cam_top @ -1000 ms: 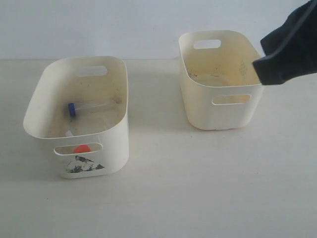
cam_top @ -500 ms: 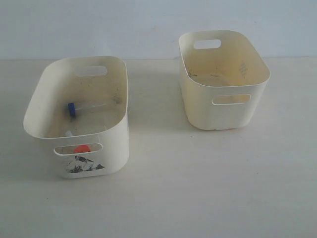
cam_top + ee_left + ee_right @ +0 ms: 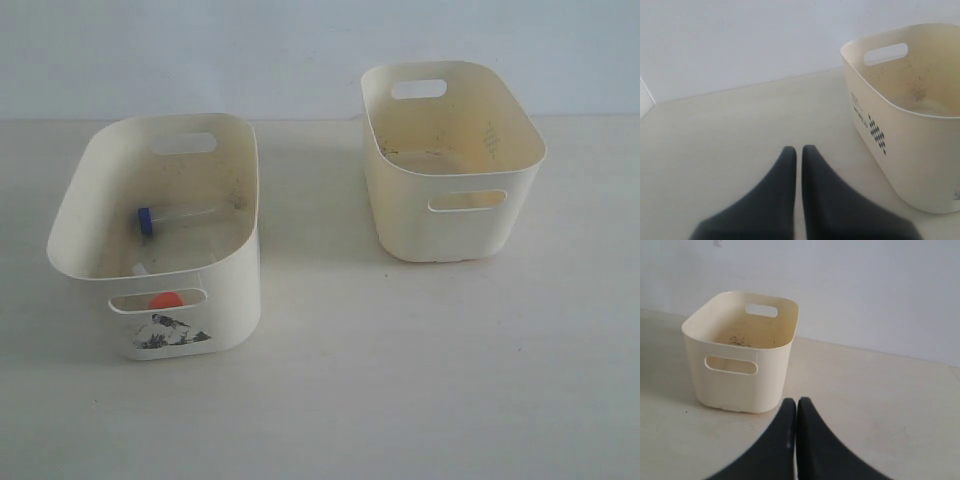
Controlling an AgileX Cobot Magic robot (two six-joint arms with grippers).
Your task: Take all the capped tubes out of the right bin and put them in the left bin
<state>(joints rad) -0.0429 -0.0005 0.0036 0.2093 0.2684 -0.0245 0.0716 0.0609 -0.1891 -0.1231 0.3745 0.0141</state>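
- Left wrist view, closest in: the left gripper (image 3: pixel 799 150) has its two dark fingers pressed together with nothing between them. It hangs over bare table (image 3: pixel 730 130), with the left bin (image 3: pixel 900 145) a little ahead and to one side.
- The right wrist view is much the same. The right gripper (image 3: pixel 796 402) is closed on nothing, and the right bin (image 3: pixel 740 385) stands ahead of it. Neither arm shows in the exterior view.
- Next, the left bin with its torn sticker (image 3: pixel 168 332). An orange cap (image 3: pixel 166 299) shows through the front handle slot. A blue-capped tube (image 3: pixel 175 217) lies on its side on the floor further back. Just behind the front rim sits a pale shape (image 3: pixel 140 268) that could be a third tube, but I can't make it out.
- Farthest back, the right bin looks bare inside, with only specks and a faint greenish mark (image 3: pixel 490 135) on its wall.
- My read is that the transfer looks finished or nearly so. Nothing seems left to collect, though the near inner corner of the right bin is hidden.
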